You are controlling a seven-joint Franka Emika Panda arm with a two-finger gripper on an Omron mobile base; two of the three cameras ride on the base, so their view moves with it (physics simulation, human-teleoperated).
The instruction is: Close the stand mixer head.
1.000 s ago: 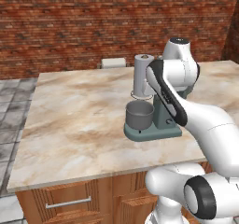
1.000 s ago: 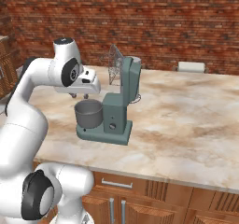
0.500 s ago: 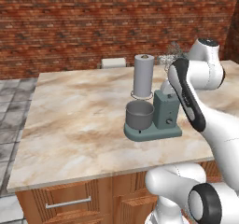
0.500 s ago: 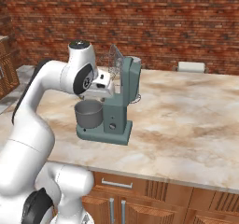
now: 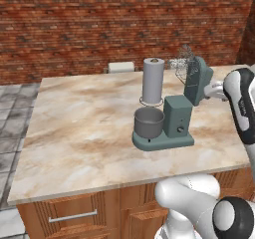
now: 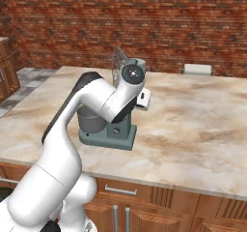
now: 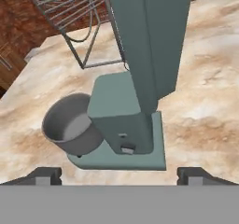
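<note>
Your tool has its tips spread wide apart, gripping nothing, just behind the tilted-up teal-green oblong mixer head; its wire whisk is raised up and back, away from the grey metal bowl.

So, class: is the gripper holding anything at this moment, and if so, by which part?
Nothing is held. The gripper is open, its finger tips spread wide with only air between them, looking at the raised stand mixer head without touching it.

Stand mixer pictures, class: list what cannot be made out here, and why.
- Right base view: the arm hides most of the mixer head and bowl.
- Hand view: the mixer head and whisk are cut off by the top edge.
- Left base view: the gripper's finger tips cannot be made out beside the mixer head.
</note>
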